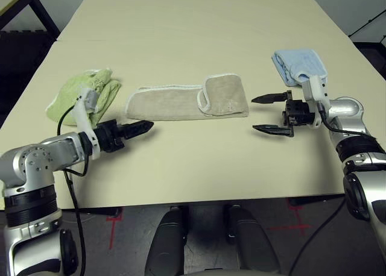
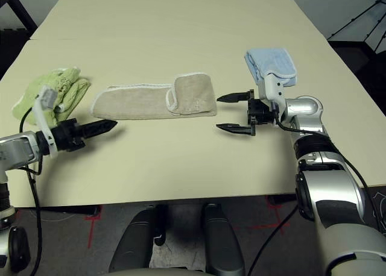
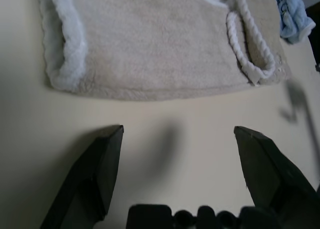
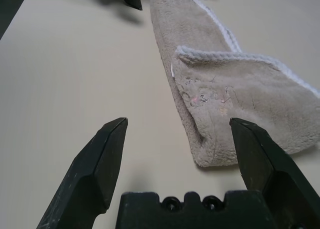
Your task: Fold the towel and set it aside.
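The beige towel [image 1: 181, 104] lies flat across the middle of the table. Its right end [image 1: 224, 95] is folded back over itself, and white edging runs along the fold. A faint dark printed mark [image 4: 207, 96] sits on the folded part. My left gripper [image 1: 148, 126] is open, low over the table just in front of the towel's left end [image 3: 65, 54], not touching it. Just right of the folded end, my right gripper [image 1: 254, 113] is open and holds nothing. In the right wrist view the towel's folded corner [image 4: 220, 149] lies ahead of the right gripper's fingers, toward one side.
A crumpled pale green cloth [image 1: 84, 95] lies left of the towel, behind my left wrist. A folded light blue cloth [image 1: 300, 66] lies at the right, behind my right gripper. Bare tabletop [image 1: 193, 161] stretches in front of the towel and far behind it.
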Tool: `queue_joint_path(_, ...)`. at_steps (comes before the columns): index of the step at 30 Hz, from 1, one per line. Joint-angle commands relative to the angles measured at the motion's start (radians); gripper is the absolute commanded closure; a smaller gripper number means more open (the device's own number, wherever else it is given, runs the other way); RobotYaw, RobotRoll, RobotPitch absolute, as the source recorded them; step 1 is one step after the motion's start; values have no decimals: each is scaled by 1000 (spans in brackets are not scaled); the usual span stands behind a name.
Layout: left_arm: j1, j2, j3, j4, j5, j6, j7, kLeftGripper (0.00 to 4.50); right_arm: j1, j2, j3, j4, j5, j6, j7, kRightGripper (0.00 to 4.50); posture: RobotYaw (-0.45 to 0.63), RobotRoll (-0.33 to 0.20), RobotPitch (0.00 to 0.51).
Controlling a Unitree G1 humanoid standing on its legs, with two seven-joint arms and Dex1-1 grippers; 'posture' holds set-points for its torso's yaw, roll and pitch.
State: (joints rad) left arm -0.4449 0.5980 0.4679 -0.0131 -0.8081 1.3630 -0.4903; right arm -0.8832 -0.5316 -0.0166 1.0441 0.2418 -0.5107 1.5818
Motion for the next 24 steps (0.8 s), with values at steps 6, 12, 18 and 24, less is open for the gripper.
queue_joint_path(6,-46,-73,45,94,36,-7,121,0,18,-4,-19,-22,6,6,-5,65,59,0,167)
queue_joint_path(12,-72,-81,56,137,63,-81,165,0,25,1,-15,-36,7,9,-1,65,59,0,167)
queue_joint_path(18,-90,-66,47,163,79,-147,175,0,19,4,-13,-33,4,9,-4,65,63,0,165)
queue_joint_path(24,-93,-63,46,168,86,-165,182,0,15,8,-11,-34,1,8,-7,65,62,0,166)
